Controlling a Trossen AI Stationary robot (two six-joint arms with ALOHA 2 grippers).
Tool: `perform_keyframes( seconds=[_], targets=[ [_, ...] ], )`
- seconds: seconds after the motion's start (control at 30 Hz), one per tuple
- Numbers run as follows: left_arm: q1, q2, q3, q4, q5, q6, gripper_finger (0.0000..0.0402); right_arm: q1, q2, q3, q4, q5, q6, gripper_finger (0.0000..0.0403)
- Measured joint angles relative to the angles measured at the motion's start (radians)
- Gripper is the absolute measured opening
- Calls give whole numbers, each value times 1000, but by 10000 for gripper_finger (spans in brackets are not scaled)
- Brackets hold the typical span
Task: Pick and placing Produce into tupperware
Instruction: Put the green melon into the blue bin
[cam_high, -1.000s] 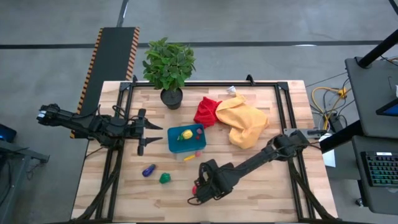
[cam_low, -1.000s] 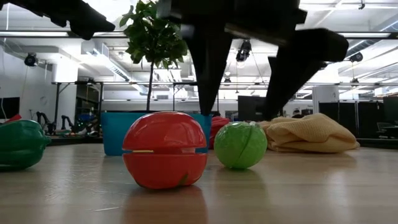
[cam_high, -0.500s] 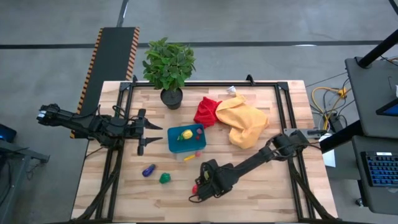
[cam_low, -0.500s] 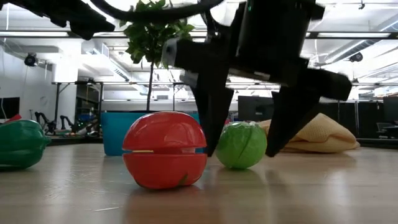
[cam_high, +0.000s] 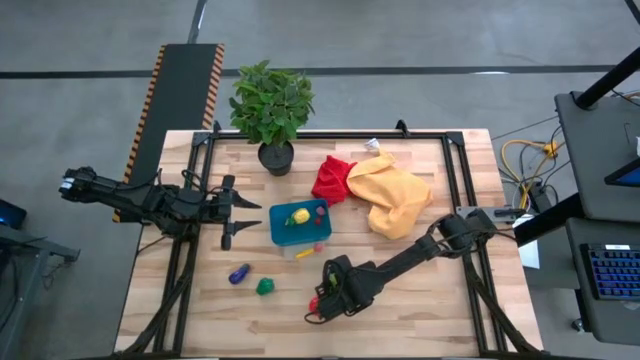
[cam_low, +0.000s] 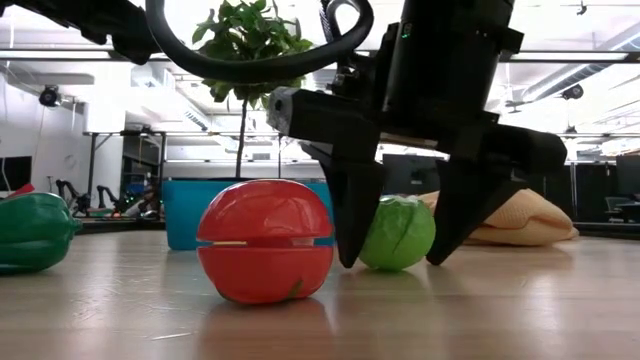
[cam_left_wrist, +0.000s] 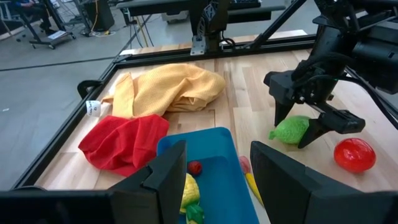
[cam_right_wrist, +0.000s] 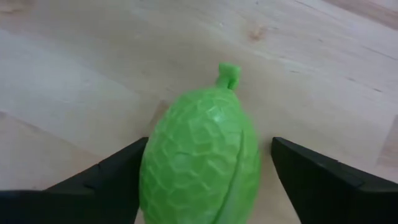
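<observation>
My right pincer (cam_low: 395, 262) stands wide open astride the green fruit (cam_right_wrist: 202, 163), tips down at the table (cam_high: 420, 310), with the red ball (cam_low: 264, 240) just beside it. The fruit looks light, hard and slick, so I judge a squeeze across its broad middle safest. The tupperware (cam_high: 278, 232) sits near, toward the plant. My left pincer (cam_high: 228, 208) waits part-open beside it, holding nothing.

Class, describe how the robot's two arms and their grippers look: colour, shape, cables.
Both arms are black and jointed. The right gripper has two tapering, wedge-shaped black fingers, with a thick black cable looping above it. The left gripper has similar dark pointed fingers.
</observation>
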Motion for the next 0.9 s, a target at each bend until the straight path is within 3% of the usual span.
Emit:
perform_keyframes(
  seconds=[0.47, 0.9],
  targets=[
    [0, 0, 0, 0, 0, 0, 164, -1, 0, 0, 10, 1, -16, 229],
    [0, 0, 0, 0, 0, 0, 164, -2, 0, 3, 9, 1, -43, 223]
  ],
)
